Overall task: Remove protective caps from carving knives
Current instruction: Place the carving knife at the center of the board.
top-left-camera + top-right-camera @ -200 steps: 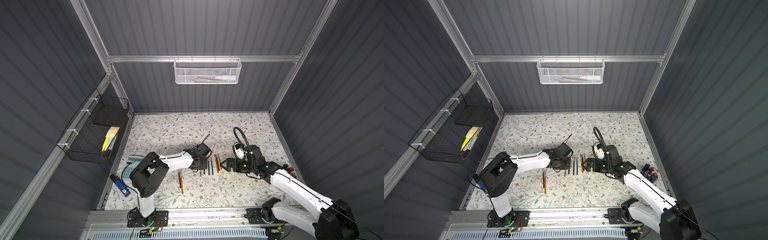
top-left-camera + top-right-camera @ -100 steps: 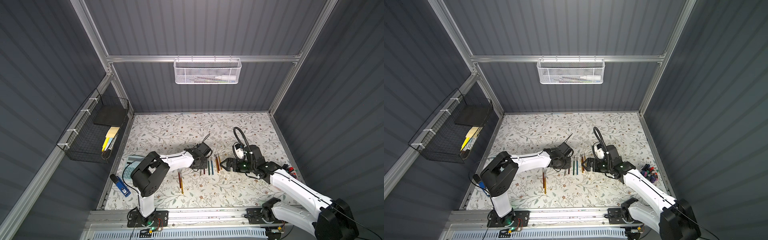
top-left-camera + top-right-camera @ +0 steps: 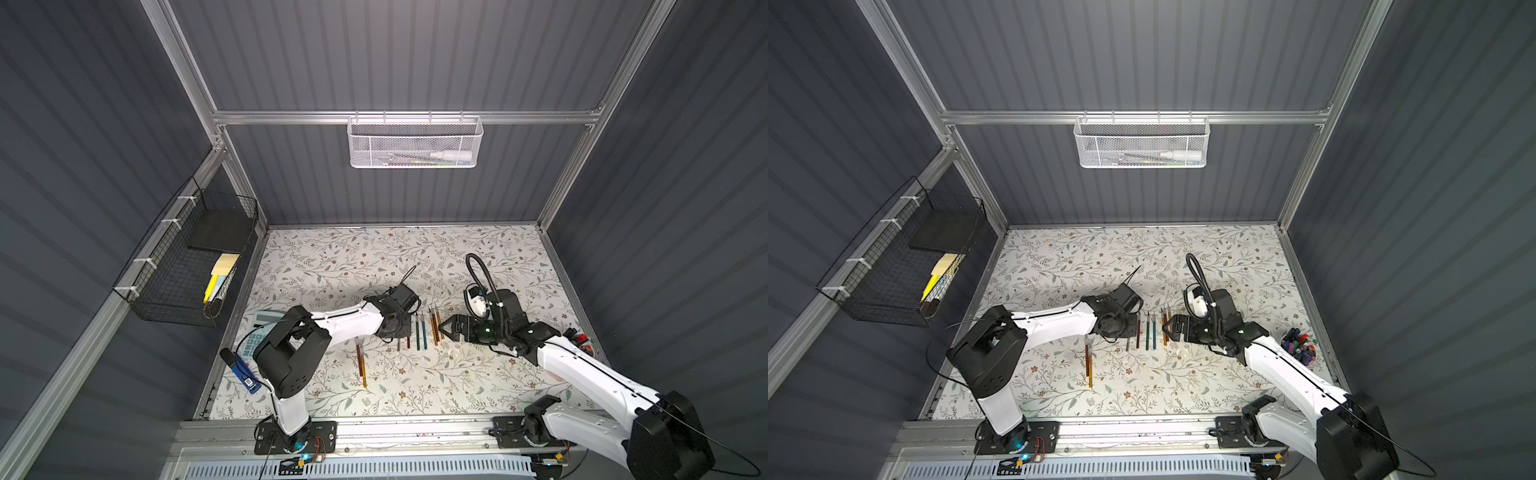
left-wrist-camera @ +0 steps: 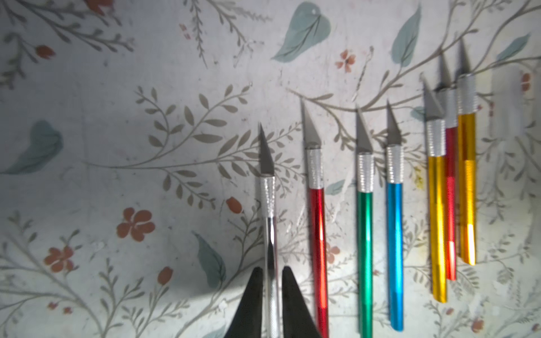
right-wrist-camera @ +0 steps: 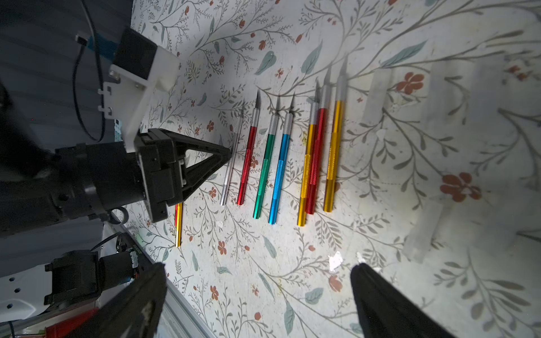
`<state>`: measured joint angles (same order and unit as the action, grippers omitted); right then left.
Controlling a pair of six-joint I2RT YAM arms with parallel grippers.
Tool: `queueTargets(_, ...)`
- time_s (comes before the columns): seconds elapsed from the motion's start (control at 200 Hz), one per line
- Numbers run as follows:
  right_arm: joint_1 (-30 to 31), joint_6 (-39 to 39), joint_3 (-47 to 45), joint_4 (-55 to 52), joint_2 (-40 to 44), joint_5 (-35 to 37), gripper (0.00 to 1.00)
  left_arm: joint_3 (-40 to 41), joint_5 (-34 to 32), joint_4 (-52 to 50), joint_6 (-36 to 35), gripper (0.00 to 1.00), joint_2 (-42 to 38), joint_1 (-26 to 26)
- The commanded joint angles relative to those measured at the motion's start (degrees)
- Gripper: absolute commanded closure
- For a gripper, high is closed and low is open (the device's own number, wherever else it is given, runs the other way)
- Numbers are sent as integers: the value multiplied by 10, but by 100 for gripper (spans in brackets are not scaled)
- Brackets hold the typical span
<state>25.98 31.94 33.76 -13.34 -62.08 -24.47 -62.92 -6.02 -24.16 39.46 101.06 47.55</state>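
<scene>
Left pincer [image 4: 272, 268] stands nearly together, its black fingertips [image 4: 251, 298] straddling the handle of a thin silver metal carving knife [image 4: 270, 222]. Whether they press it or merely flank it, I cannot tell. That knife lies flat, first of seven bare-bladed knives in a row running toward 3 o'clock in both top views: a shiny red knife [image 4: 317, 234], a green knife [image 4: 365, 234], a blue knife [image 4: 395, 234], then a touching cluster of a gold knife [image 4: 437, 219], a second red knife [image 4: 450, 204] and an outermost gold knife [image 4: 467, 190].

The right pincer [image 5: 259, 266] hangs at the row's 3 o'clock end, jaws wide apart, holding nothing. Small clear plastic protective caps [image 5: 378, 95] lie loose just beyond the outermost gold knife.

A red-and-gold knife pair [image 3: 361, 363] lies at 7 o'clock from the left pincer.

Beneath is a pale floral-print tabletop [image 3: 374, 257], inside dark grey ribbed walls [image 3: 415, 62]. Three containers:
- At 9 o'clock, a black wire basket [image 3: 166, 291] holds yellow pens [image 3: 212, 286] and a black slab [image 3: 220, 230].
- At 12 o'clock, a white mesh basket [image 3: 361, 149] holds a white tube [image 3: 451, 156].
- At 4 o'clock, a clear cup [image 3: 1308, 362] holds coloured bits.
</scene>
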Motion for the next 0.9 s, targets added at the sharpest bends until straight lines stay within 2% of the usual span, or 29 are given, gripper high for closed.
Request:
queueTargets(0.0,4,2,9,0,3,-10,1,-4,-1,-43,-7,83,-41,-3)
queueTargets(0.24,5,-1,5,1,10,-16,1,-2,-24,-123,4,78,-96,-3)
queueTargets(0.53,7,-5,3,8,2,-19,1,77,-46,-183,51,73,-172,-3)
queueTargets(0.74,8,-7,1,8,-8,-19,1,113,-46,-191,65,73,-177,-3)
queueTargets(0.891,9,-4,-6,13,-1,-16,1,115,-70,-207,64,73,-176,-3)
